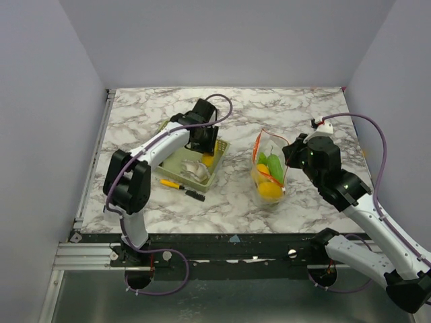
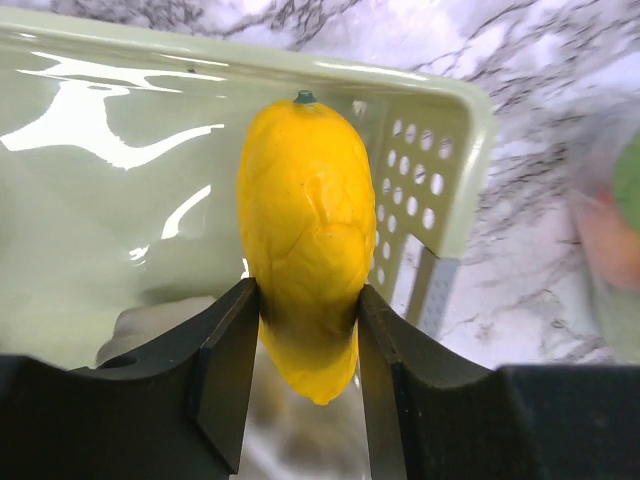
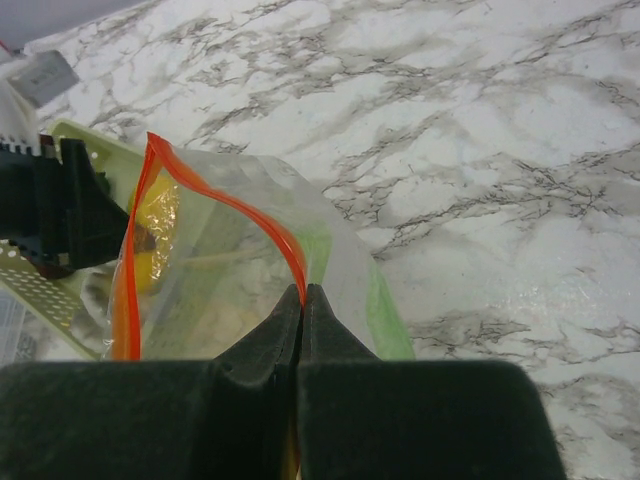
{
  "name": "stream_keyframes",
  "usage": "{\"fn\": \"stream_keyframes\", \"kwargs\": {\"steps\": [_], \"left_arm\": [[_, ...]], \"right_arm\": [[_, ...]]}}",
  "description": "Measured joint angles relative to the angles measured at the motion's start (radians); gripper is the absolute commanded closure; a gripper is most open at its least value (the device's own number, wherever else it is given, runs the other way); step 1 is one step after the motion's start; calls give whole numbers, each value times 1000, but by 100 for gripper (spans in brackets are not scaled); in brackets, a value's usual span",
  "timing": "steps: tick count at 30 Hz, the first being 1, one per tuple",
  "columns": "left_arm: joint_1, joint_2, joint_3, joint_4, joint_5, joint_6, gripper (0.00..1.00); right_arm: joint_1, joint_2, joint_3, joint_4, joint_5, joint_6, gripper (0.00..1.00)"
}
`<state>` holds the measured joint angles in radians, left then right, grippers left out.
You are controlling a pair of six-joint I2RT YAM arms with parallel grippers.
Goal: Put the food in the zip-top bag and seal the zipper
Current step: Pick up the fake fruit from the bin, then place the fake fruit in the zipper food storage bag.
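Note:
The clear zip-top bag (image 1: 269, 168) stands open right of centre, with light green (image 1: 274, 165), yellow (image 1: 270, 190) and orange toy pieces inside. Its orange-red zipper (image 3: 225, 205) forms the open rim. My right gripper (image 3: 302, 292) is shut on the zipper's right side and holds the mouth open; it also shows in the top view (image 1: 291, 152). My left gripper (image 2: 305, 330) is shut on a yellow elongated toy fruit (image 2: 300, 250) just over the pale green basket (image 2: 440, 140). In the top view the left gripper (image 1: 204, 145) is over the basket's far right corner.
The pale green slotted basket (image 1: 176, 165) lies left of centre with a whitish toy food inside. A yellow-and-black brush (image 1: 182, 188) lies on the marble table in front of the basket. Grey walls close in the table on three sides.

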<state>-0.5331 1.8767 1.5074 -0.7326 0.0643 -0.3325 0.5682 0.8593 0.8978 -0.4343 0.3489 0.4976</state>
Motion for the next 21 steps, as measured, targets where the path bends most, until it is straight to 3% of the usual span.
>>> {"fn": "stream_keyframes", "kwargs": {"steps": [6,11,12,14,16,21], "left_arm": [[9,-169,-3,13,39,-17,95],[20,-335,-23,70,182,-71,96],[21,-379,-43,141,278,-117,96],[21,-430,-76,174,328,-146,97],[19,-499,-164,338,461,-252,98],[-29,-552,-336,706,624,-536,98]], "right_arm": [[0,5,0,7,-10,6,99],[0,11,0,17,-24,8,99],[0,12,0,19,-26,8,99],[0,13,0,22,-29,10,99],[0,13,0,23,-32,11,99],[0,13,0,23,-43,24,100]]}}
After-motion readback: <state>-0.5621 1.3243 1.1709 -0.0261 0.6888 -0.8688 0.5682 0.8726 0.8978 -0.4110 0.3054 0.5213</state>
